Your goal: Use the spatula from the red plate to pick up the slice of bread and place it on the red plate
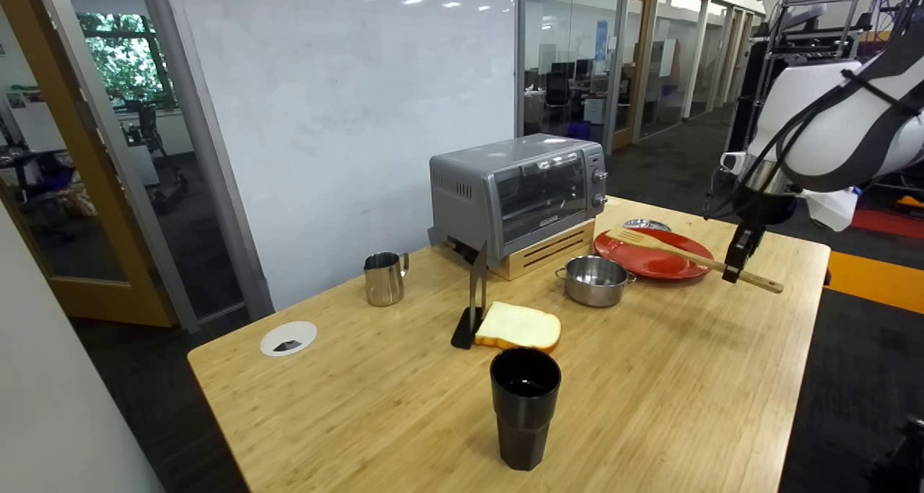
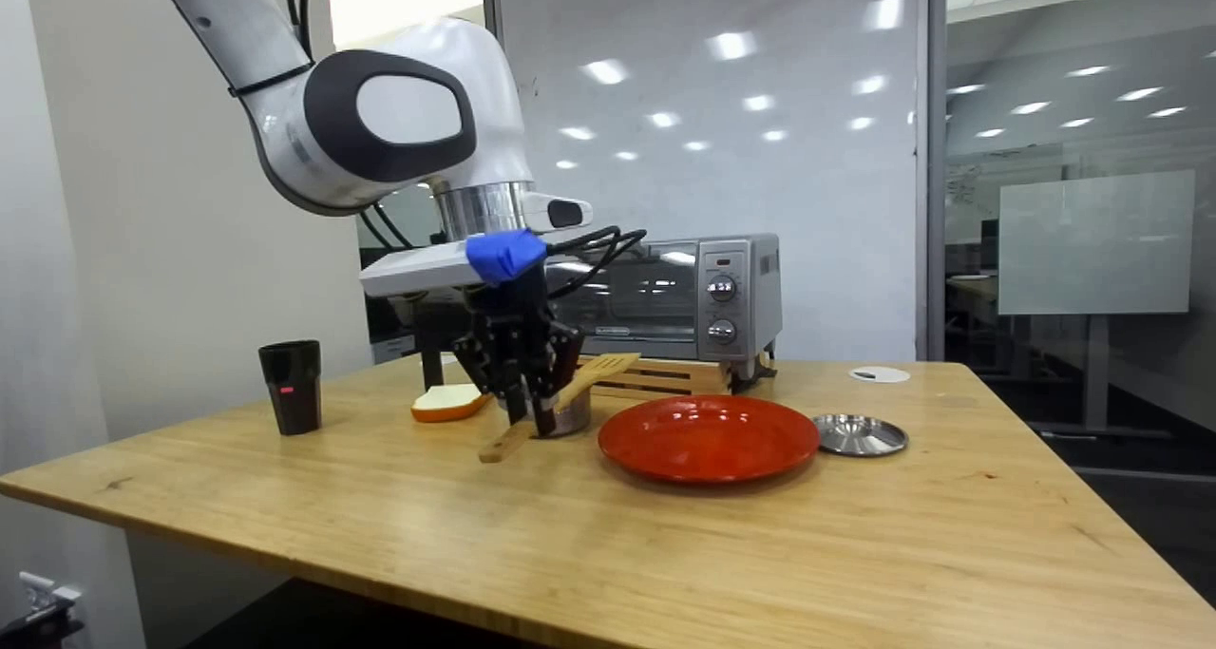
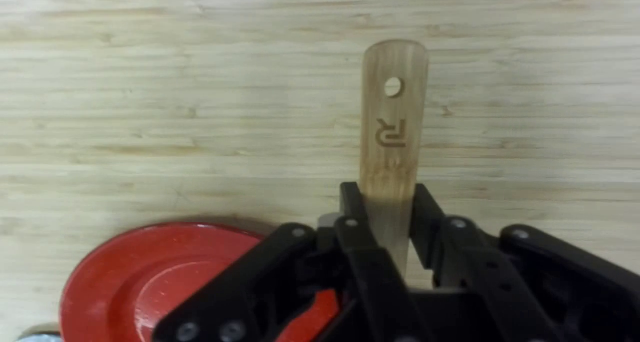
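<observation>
In the gripper [image 3: 387, 194], pinched by its handle, is the wooden spatula [image 3: 391, 154], held above the tabletop [image 1: 650, 377] near the red plate [image 2: 708, 440], its holed end jutting out. A shiny metal lid [image 2: 860, 437] lies close against the plate's rim. Well apart from the spatula, the slice of bread [image 1: 518, 325] lies flat, and a two-handled metal pot [image 1: 593, 291] stands between it and the plate, blocking a straight line from one to the other. Just beside the bread is a black-footed tool [image 1: 468, 325]; whether they touch is hard to tell. A black cup [image 1: 525, 410] stands upright near the bread. Behind the pot in both exterior views sits a toaster oven [image 1: 518, 193], a slotted wooden piece [image 1: 552, 249] below its door; a metal pitcher [image 1: 384, 284] stands near the oven, a white disc [image 1: 289, 333] beyond.
</observation>
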You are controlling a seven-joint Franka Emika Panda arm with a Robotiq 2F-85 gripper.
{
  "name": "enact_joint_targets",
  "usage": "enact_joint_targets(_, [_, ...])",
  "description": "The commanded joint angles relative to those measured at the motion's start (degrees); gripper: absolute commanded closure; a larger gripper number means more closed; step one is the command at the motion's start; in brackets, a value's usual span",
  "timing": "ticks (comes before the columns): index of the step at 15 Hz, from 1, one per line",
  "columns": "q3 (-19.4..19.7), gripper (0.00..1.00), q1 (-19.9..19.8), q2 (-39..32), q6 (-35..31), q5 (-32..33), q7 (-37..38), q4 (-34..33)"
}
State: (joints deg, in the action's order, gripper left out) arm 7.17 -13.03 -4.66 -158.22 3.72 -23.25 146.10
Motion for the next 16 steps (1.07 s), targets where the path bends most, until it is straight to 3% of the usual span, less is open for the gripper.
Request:
enact_joint_targets(1, [-1.21,0.93,1.80,1.77,8.30,-0.63,-7.60,-2.51])
enact_joint_targets(6, [-2.14,0.93,4.97,1.52,13.66,1.28,-12.20,-3.41])
enact_joint_targets(16, [-3.36,0.93,8.46,2.16,11.88,13.24,-14.43,2.05])
